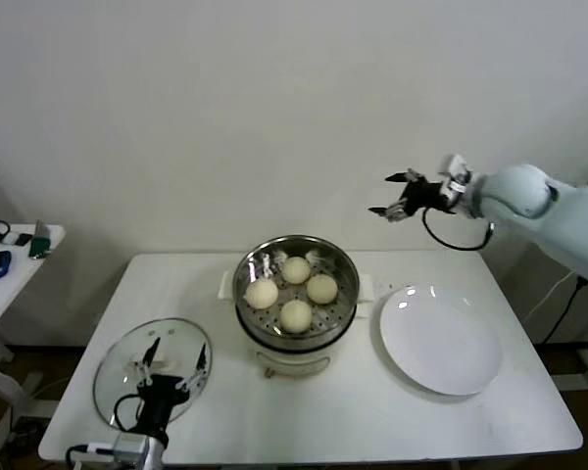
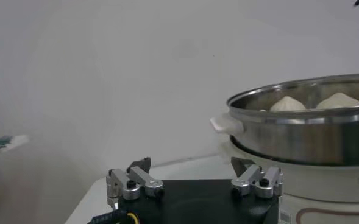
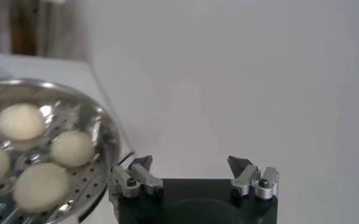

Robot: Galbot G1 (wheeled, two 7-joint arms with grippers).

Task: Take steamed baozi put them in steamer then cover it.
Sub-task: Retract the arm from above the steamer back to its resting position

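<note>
Four cream-white baozi point(image 1: 295, 288) lie in the shiny steel steamer point(image 1: 345, 266) on its cream-white pot base at the table's middle. They also show in the right wrist view point(image 3: 21, 121), and two tops show in the left wrist view point(image 2: 287, 104) above the steamer wall point(image 2: 301, 137). The clear glass cover point(image 1: 122, 367) lies flat on the table at the front left. My left gripper point(image 1: 172, 361) is open and empty well above the cover. My right gripper point(image 1: 395, 194) is open and empty, raised high to the right of the steamer.
An empty white plate point(image 1: 439, 339) lies on the table right of the steamer. A small side table point(image 1: 10, 264) with a few dark items stands at the far left. A white wall runs behind the table.
</note>
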